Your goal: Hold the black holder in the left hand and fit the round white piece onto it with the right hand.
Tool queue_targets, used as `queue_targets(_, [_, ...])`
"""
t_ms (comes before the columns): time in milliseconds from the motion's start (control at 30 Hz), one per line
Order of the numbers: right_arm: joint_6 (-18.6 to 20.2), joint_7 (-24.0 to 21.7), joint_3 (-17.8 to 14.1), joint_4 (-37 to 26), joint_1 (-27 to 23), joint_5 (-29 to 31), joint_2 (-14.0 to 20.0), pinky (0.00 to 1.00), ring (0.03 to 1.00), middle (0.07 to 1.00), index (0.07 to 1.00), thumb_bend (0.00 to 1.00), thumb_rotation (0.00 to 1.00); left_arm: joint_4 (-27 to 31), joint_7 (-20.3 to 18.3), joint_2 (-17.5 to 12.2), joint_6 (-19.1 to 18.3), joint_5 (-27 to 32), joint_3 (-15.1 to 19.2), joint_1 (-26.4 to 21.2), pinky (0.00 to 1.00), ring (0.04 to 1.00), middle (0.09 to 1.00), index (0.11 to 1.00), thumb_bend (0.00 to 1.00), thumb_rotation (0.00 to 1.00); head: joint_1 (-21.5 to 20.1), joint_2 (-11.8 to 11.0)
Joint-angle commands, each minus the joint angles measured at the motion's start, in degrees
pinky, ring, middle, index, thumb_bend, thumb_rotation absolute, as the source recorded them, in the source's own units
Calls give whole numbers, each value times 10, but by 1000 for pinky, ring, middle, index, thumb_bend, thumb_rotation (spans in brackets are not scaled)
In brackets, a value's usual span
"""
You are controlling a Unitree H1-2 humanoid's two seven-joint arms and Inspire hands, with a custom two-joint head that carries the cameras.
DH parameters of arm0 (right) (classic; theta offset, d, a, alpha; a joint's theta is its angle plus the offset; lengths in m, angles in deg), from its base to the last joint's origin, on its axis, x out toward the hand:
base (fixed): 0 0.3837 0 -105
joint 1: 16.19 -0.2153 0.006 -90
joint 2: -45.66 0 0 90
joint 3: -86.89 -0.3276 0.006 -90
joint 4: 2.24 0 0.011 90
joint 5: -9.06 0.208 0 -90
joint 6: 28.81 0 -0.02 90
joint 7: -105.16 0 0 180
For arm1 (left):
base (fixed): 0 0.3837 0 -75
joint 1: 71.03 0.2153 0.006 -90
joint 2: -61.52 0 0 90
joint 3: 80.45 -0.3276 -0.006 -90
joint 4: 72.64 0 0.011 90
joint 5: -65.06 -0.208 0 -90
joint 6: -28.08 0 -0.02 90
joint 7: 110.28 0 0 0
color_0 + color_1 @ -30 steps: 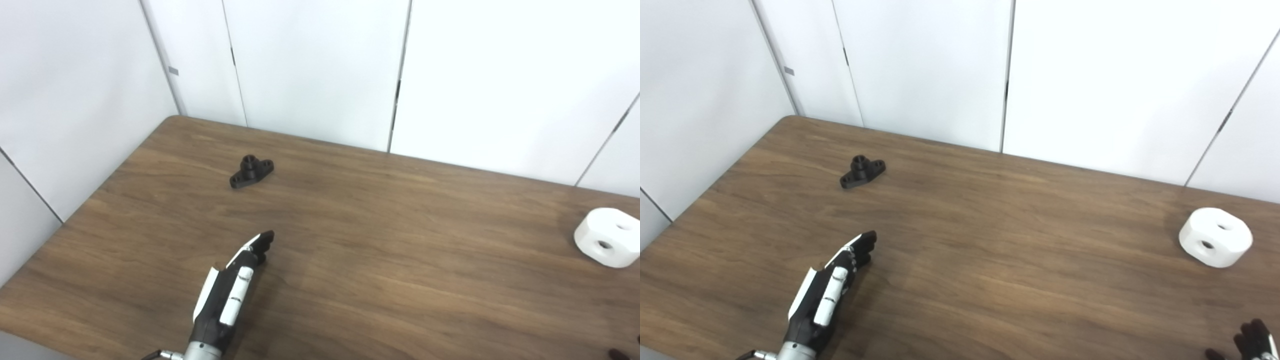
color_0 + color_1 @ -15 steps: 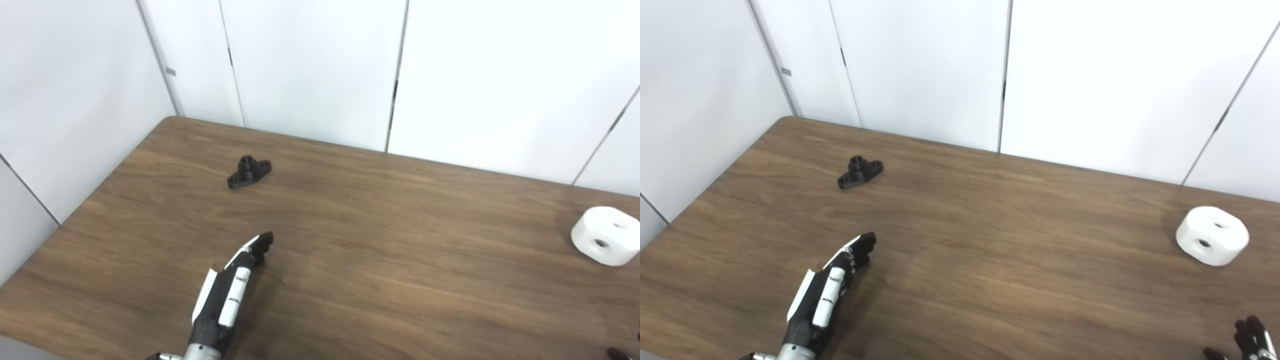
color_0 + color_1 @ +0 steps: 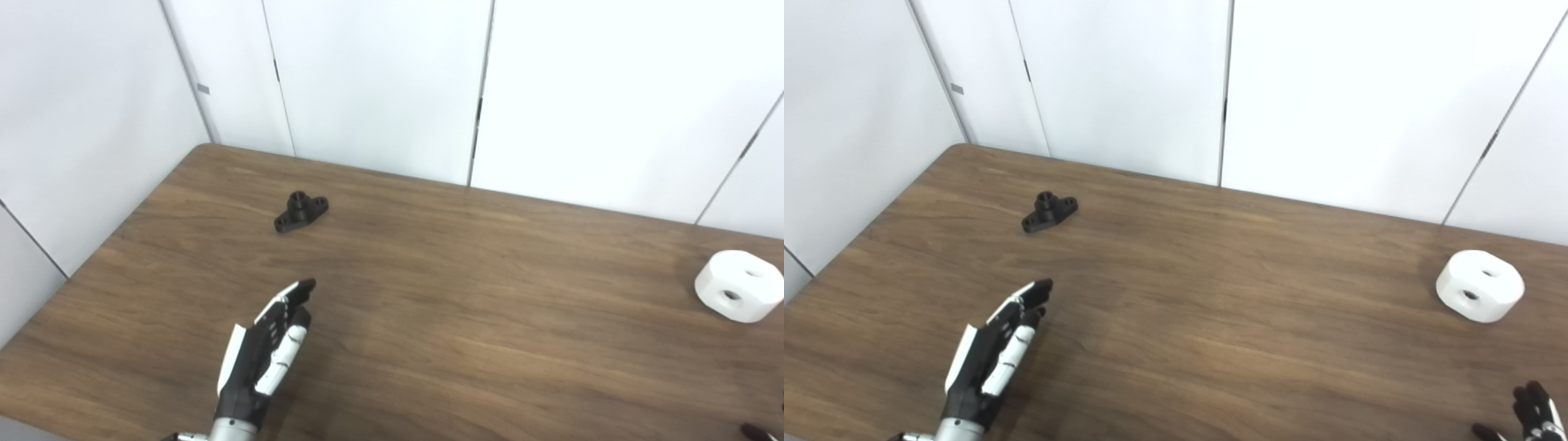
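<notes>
On a brown wood-grain table [image 3: 465,318], small black flanged plastic holder [image 3: 301,211] lying far left, round white plastic piece with holes [image 3: 738,293] at far right, left hand [image 3: 264,347] near left, fingers extended and empty, well short of holder, right hand [image 3: 1532,416] fingertips only at near right corner, state unclear

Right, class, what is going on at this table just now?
A humanoid robot is starting an assembly job. Its left hand is open above the wooden table, short of the black holder lying near the far left. The round white piece sits untouched at the far right. Only the right hand's fingertips show; nothing is held.
</notes>
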Motion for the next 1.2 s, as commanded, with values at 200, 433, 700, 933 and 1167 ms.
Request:
queue_targets(200, [-6,-4,-2,23,7,6,13,1000,1000,998,995,527,1000,43,17,-22,-89,-111,33,-90,893,923,907,857,692,669,1,1])
queue_targets(433, [-33,-7,-4,40,-1,20,9,1000,1000,992,1000,494,1000,2,29,-34,-116,-156,59,-157,860,912,921,867,673,478,-1,2])
queue_targets(700, [-33,-7,-4,38,-2,25,7,1000,1000,985,1000,535,1000,-37,34,-69,-143,-216,71,-196,933,969,937,870,746,400,-4,3])
queue_targets(933, [-30,-22,2,38,1,30,18,1000,1000,1000,1000,659,1000,-76,45,-108,-159,-279,62,-231,916,970,934,867,774,411,-5,2])
queue_targets(1167, [-30,-18,-2,36,3,28,16,1000,1000,1000,1000,671,1000,-111,47,-132,-166,-311,59,-267,871,947,924,862,809,460,-3,5])
